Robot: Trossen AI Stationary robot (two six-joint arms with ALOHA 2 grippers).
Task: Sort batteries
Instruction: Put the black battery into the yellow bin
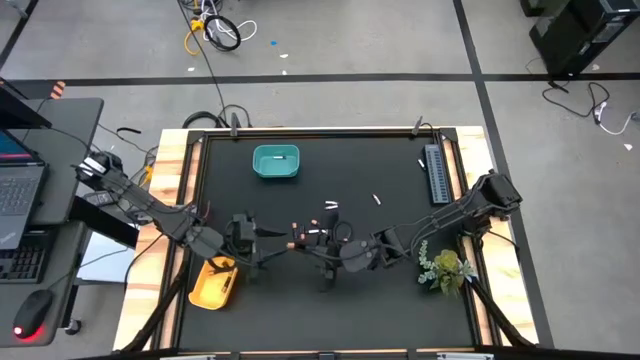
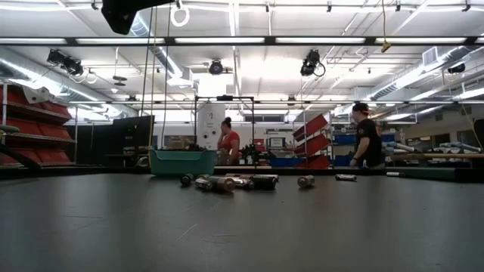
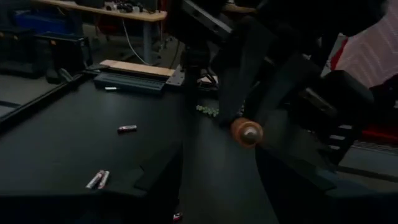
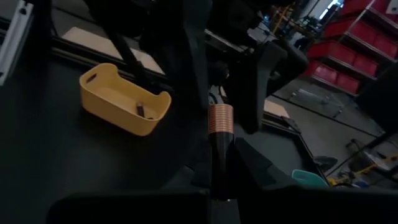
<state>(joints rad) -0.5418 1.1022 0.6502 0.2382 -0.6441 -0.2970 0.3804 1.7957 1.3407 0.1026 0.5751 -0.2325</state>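
Black table (image 1: 400, 300), battery (image 4: 141, 109) inside yellow bin (image 4: 124, 99)

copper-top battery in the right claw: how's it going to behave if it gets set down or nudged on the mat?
Likely to roll: the battery is a smooth slim cylinder, and the black mat looks flat. Probably stiff, since it stands straight out of the right claw without sagging. Possibly slippery: its casing looks glossy and only its lower end is pinched, so a nudge could twist it.

We see even, bright light from ceiling strip lamps (image 2: 318, 39) in the low view, with soft glare. The black table (image 1: 400, 310) reads flat and shadowless from above. Both wrist views are dim, their near fingers blurred and out of focus.
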